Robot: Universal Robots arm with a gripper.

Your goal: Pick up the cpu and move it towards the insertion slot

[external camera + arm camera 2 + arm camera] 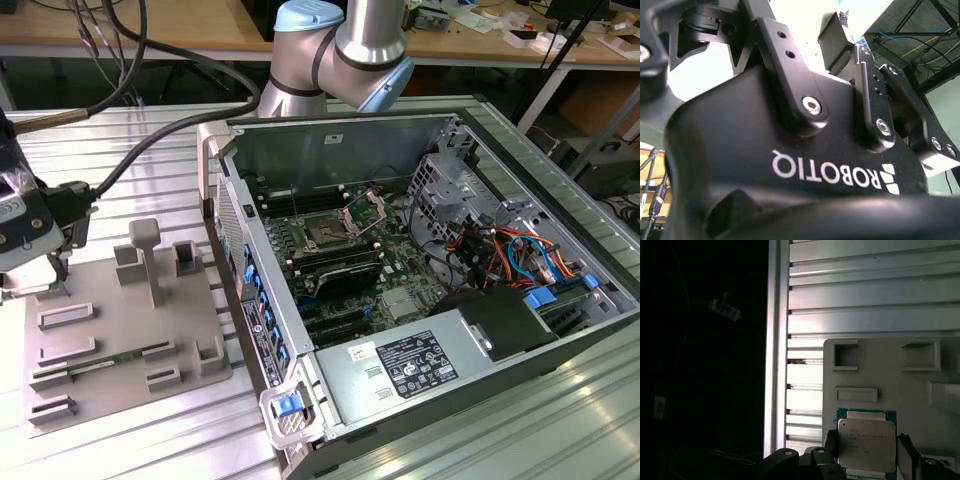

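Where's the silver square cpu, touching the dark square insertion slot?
Apart. First wrist view: cpu over the grey fixture plate; exterior view: insertion slot inside the metal computer case, beside that plate.

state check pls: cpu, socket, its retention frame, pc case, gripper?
cpu: held in the gripper above the grey plate, metal top up, not in the socket.
socket: empty.
retention frame: swung up, open.
pc case: on its side, side panel off.
gripper: raised above the grey plate, holding the cpu.
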